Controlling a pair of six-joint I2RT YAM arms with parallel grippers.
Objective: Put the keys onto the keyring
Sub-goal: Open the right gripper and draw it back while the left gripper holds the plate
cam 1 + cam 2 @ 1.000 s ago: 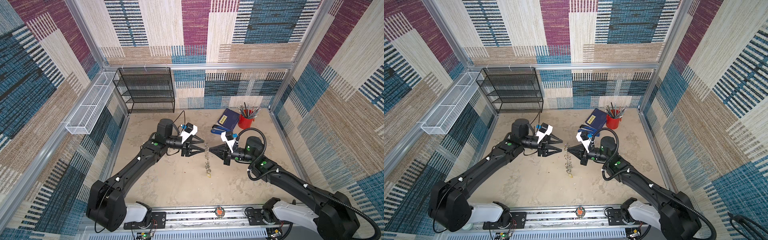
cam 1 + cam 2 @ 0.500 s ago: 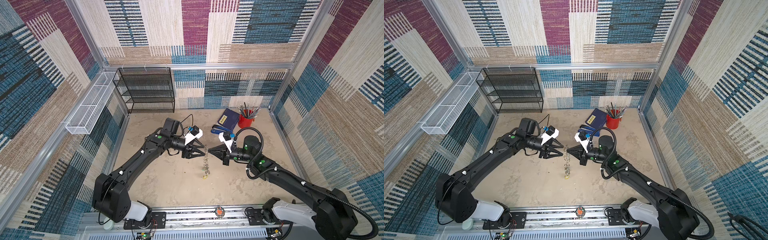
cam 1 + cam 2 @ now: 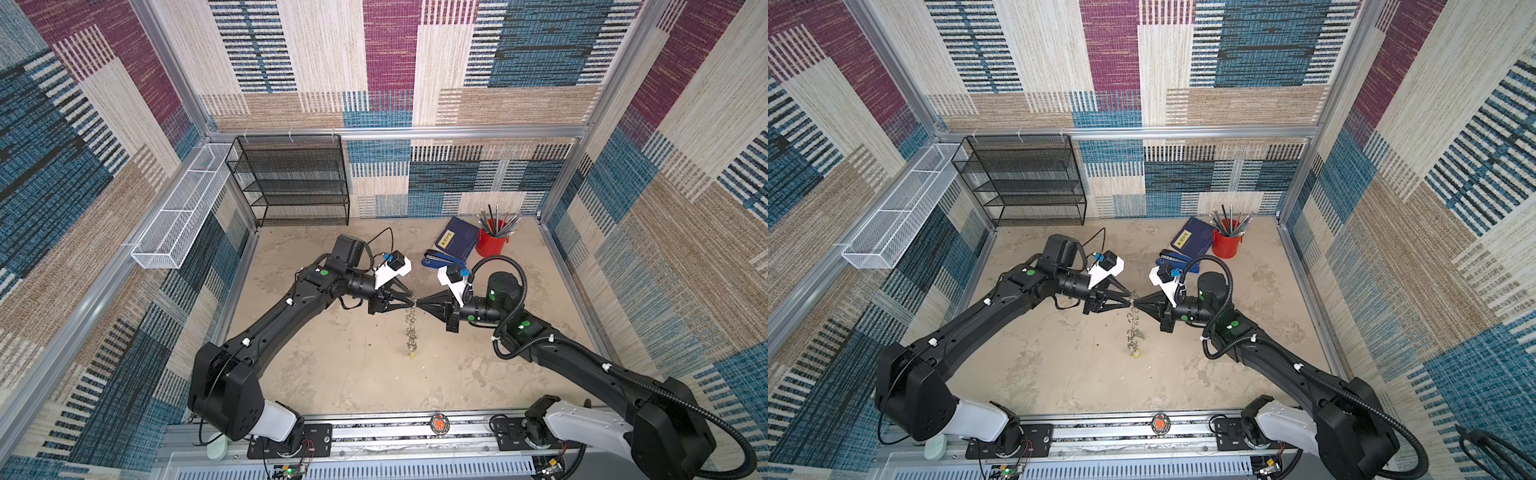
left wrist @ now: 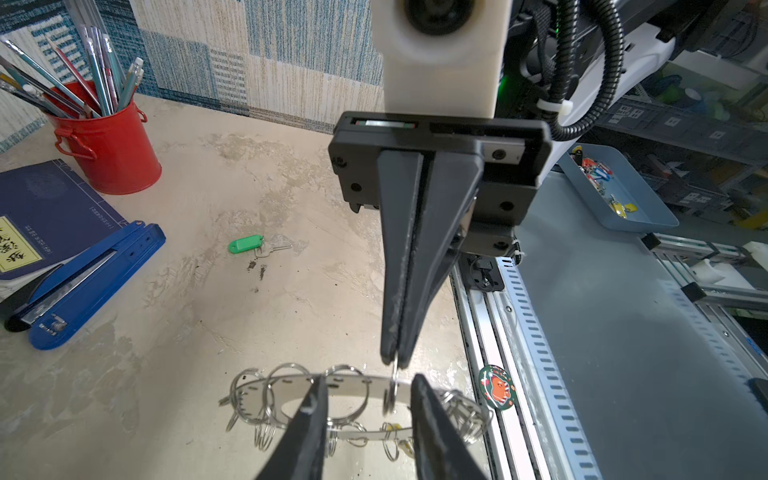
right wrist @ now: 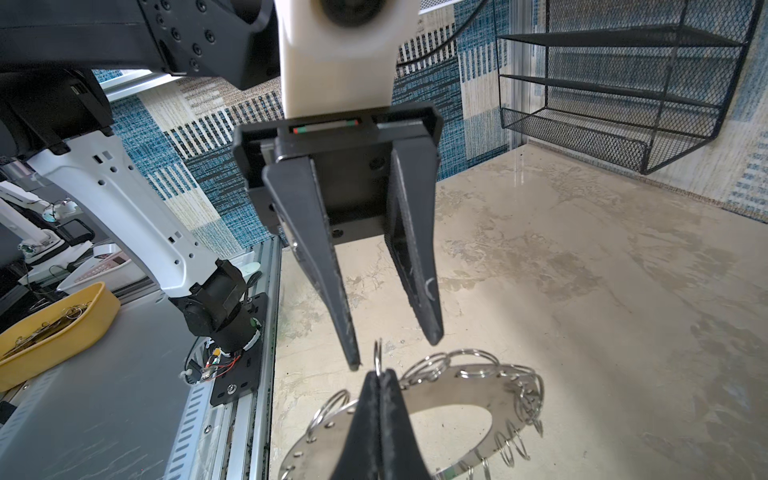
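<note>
Keyring (image 5: 469, 384) hangs from R claw (image 4: 392, 359), pinched shut on split ring (image 5: 377, 353); L claw (image 5: 392, 351) part-open astride same ring.

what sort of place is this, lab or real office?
Likely a lab test cell: left arm and right arm mounted on a rail, patterned panels boxing in the table, staged props like the pencil cup and stapler.

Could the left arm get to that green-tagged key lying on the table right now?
Probably not directly. The left gripper has its jaws open around the keyring, which hangs from the shut right gripper, and the green key lies beyond both. It would have to back off and go round.
</note>
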